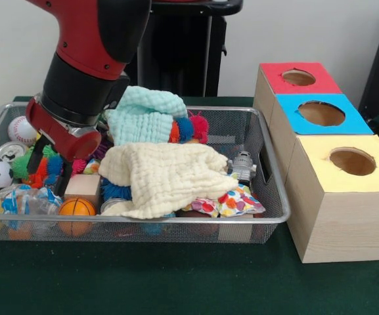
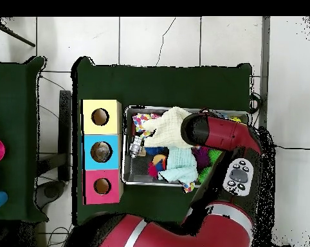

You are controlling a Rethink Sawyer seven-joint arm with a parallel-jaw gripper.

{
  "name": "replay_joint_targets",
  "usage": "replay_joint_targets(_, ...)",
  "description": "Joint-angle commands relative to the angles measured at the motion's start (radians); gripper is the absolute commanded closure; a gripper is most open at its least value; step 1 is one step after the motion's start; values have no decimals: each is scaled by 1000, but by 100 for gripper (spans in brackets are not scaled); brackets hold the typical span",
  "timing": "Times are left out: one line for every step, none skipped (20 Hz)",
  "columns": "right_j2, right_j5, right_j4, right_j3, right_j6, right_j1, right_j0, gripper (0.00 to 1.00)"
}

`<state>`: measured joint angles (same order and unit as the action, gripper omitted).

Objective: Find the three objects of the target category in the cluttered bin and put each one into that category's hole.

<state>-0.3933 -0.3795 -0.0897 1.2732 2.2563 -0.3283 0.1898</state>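
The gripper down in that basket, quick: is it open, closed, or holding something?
Gripper: low in the bin among the toys; open; whether it is holding anything cannot be told.

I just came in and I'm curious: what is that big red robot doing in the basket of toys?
The robot's red arm is reaching down into the left end of the wire bin, among balls, spiky toys and cloths. Its hand is low in the clutter, open, but I can't tell if it holds anything. A see-through bottle with blue markings lies nearby. Beside the bin, the blue box's hole waits.
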Motion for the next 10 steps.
replay_joint_targets(41,32,46,80,188,20,-11,0)
replay_joint_targets(40,32,46,80,189,21,-12,0)
replay_joint_targets(40,30,46,80,188,20,-13,0)
replay_joint_targets(40,27,47,80,187,20,-14,0)
replay_joint_targets(44,25,46,81,181,19,-12,0)
replay_joint_targets(47,23,45,81,177,18,-11,0)
replay_joint_targets(48,22,43,80,173,18,-10,0)
replay_joint_targets(49,21,43,79,171,18,-10,0)
replay_joint_targets(51,21,42,80,167,18,-9,0)
replay_joint_targets(50,20,42,79,169,18,-10,0)
